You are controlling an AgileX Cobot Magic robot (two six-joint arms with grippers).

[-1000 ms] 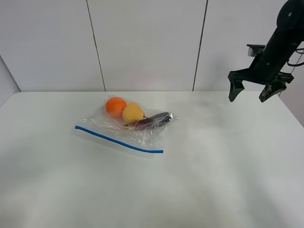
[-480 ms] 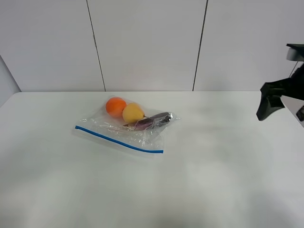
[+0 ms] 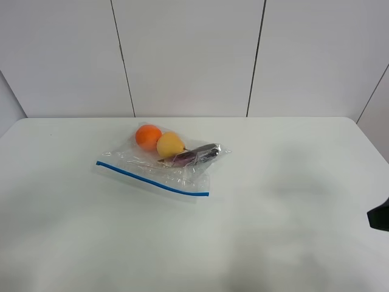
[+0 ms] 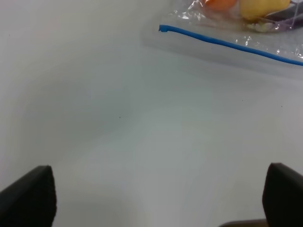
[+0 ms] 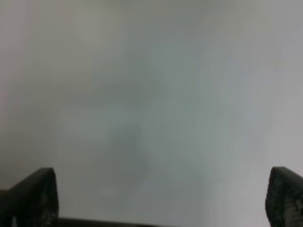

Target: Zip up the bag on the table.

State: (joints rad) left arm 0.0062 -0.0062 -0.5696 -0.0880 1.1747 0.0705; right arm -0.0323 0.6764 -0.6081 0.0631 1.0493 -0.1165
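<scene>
The bag point(image 3: 182, 173), clear and crinkly, lies on the white table point(image 3: 273, 231) left of centre, with an orange, a yellow and a dark purple item inside. Its blue zipper strip point(image 3: 152, 179) runs along the near edge. In the left wrist view the bag point(image 4: 265, 42) and the strip point(image 4: 227, 43) lie well ahead of my left gripper point(image 4: 158, 198), which is open and empty above bare table. My right gripper point(image 5: 161, 198) is also open and empty, facing blurred white table. Only a dark bit of the right arm point(image 3: 380, 218) shows at the exterior view's right edge.
Grey wall panels point(image 3: 188, 55) stand behind the table's far edge. The table's rounded far-right corner point(image 3: 351, 120) is in view. Nothing else lies on the tabletop besides the bag.
The right arm has swung from high at the back right forward and outward, nearly leaving the exterior view at the right edge. The bag has not moved.
</scene>
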